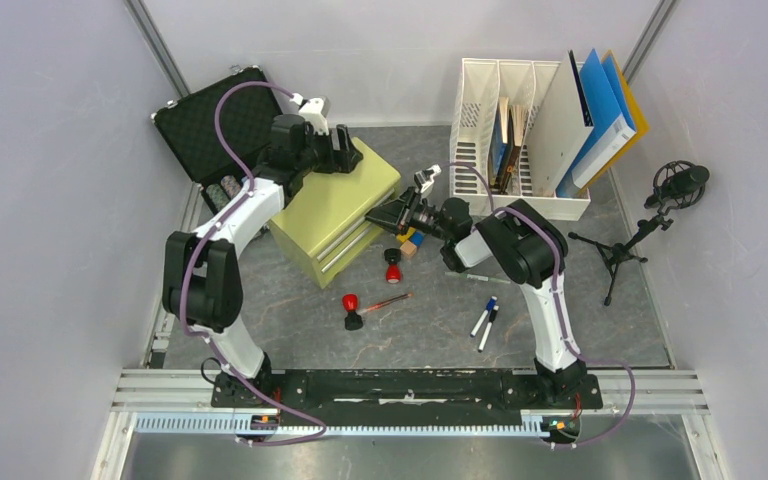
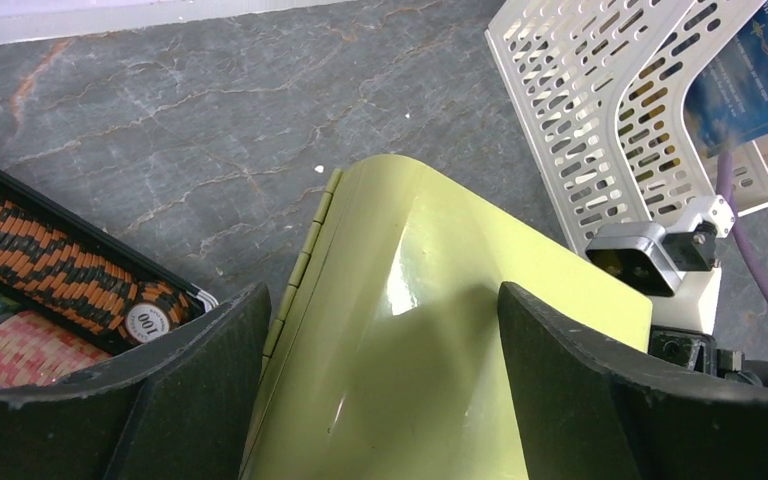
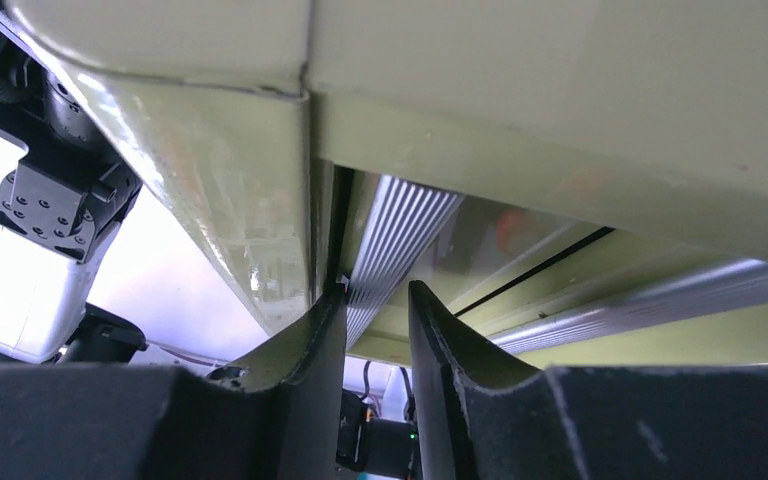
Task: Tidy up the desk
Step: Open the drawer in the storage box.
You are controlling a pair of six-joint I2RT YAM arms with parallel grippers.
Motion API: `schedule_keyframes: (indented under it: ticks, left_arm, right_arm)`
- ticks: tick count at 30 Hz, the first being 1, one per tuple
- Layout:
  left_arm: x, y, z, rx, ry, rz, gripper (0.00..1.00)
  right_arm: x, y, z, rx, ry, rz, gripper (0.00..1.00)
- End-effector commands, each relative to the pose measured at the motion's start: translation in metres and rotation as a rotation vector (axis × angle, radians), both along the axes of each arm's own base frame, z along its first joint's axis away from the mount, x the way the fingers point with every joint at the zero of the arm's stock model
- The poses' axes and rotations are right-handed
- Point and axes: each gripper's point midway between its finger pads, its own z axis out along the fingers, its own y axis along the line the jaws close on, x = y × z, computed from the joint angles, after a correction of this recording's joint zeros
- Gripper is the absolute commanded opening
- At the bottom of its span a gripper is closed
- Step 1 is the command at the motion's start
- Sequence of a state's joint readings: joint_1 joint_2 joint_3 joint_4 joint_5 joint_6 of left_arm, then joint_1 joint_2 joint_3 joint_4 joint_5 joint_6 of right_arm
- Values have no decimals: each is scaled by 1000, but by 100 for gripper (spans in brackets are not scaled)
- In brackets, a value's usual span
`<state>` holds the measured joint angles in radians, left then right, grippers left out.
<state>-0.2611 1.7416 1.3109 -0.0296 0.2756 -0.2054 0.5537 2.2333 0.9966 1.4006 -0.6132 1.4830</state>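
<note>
We see the dark desk [image 1: 430, 335], its open stretch nearest us beside two pens [image 1: 485, 322]. Mid-desk, our right gripper [image 3: 375, 290] is closing on the yellow-green cabinet's [image 1: 335, 205] ribbed drawer handle [image 3: 400, 230]. Farther, our left gripper [image 2: 380, 295] hangs spread wide over the cabinet's far edge.

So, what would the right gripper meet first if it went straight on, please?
Most likely the ribbed silver handle on the front of the yellow-green drawer cabinet, right at the fingertips of the right gripper. Depth is unclear, so they may already touch.
</note>
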Motion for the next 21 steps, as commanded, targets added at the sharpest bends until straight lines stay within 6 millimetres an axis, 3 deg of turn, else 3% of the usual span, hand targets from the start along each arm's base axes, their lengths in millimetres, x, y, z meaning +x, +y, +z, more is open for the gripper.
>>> schedule_keyframes:
  ticks: [1,6,14,21]
  left_arm:
    - [-134,-16,-164,82,694,-140,66]
    - [-137,-19,-168,66,716,-149,64]
    - [-137,-19,-166,62,701,-144,63]
    - [-134,-17,-162,69,685,-127,63]
  right_arm:
    - [15,18,62,165,-126,-73,34]
    - [19,20,65,180,-130,-79,29]
    - [13,12,66,181,-120,-89,0]
    - [6,0,79,159,-164,-112,0]
